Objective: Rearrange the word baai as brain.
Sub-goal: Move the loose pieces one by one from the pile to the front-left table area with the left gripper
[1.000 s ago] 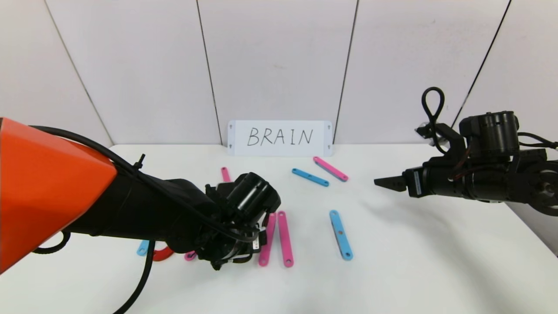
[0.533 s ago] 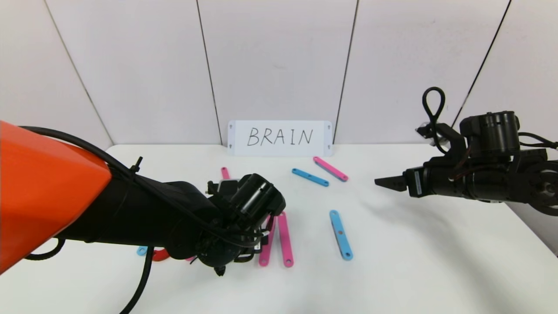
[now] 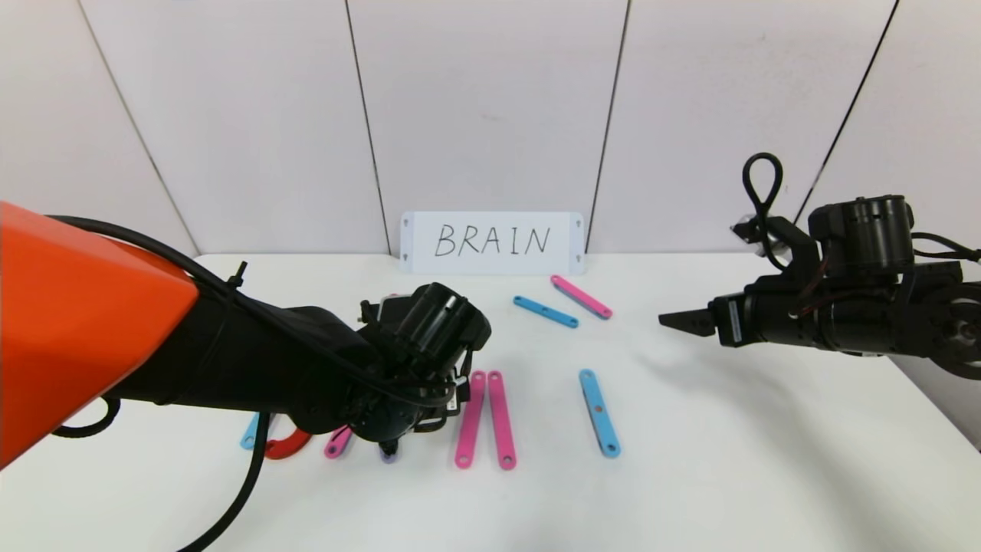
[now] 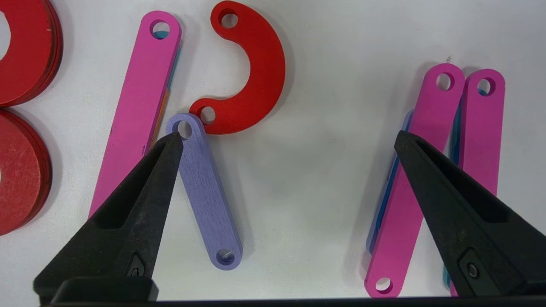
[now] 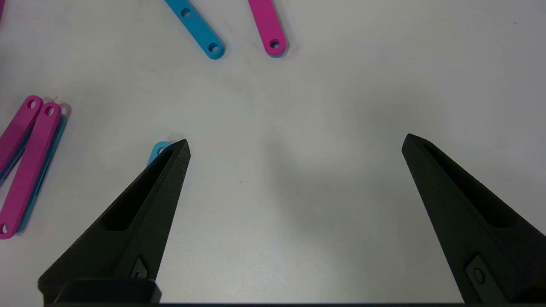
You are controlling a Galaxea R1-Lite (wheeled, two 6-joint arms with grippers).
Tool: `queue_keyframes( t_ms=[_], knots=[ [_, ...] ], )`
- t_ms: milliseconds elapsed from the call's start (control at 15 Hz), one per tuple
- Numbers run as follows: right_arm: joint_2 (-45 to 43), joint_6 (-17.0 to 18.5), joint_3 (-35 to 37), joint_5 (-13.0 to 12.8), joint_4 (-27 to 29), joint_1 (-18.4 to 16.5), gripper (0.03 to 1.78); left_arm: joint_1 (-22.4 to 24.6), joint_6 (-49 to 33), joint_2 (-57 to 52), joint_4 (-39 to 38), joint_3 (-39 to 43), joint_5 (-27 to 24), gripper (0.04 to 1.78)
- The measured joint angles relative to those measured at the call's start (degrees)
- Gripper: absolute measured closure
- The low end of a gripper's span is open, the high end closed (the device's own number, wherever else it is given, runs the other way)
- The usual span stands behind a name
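Letters of flat plastic pieces are spread on a white table [image 3: 690, 475], smooth and matt, which is closed at the back by pale wall panels [image 3: 490, 107] with dark seams; a white card [image 3: 493, 243] with BRAIN handwritten on it is leaned against the wall. The pieces are thin, with rounded ends and a small hole at each end; some are seen to be stacked on a second piece of another colour. Near the middle two long pink bars [image 3: 484, 418] are laid side by side, joined at the far end; a blue bar [image 3: 599, 412] is placed alone to their right; further back a shorter blue bar [image 3: 545, 311] and a pink bar [image 3: 582, 297] are found near the card. At the left, partly hidden under the arm, a long pink bar [image 4: 135, 111], a red C-shaped curve [image 4: 251, 76] and a short purple bar [image 4: 204, 192] are seen; the end of the purple bar is touching the lower end of the curve; thick red curved pieces [image 4: 19, 128] are cut by the edge of the left wrist view. The left gripper [image 4: 288, 138] is held low over these pieces with its black pointed fingers wide apart and nothing between them; one fingertip [image 4: 172, 140] is at the hole of the purple bar, the other over the pink pair. The right gripper [image 5: 294, 143] is kept above bare table at the right, also spread wide and holding nothing.
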Motion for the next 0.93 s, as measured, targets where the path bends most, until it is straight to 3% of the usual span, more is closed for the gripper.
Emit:
queue_keyframes(
  t_ms=[933],
  knots=[
    [0.0,0.0,0.0,0.0,0.0,0.0,0.07,1.4,1.0,2.5,-0.1,-1.7,0.1,0.08]
  ],
)
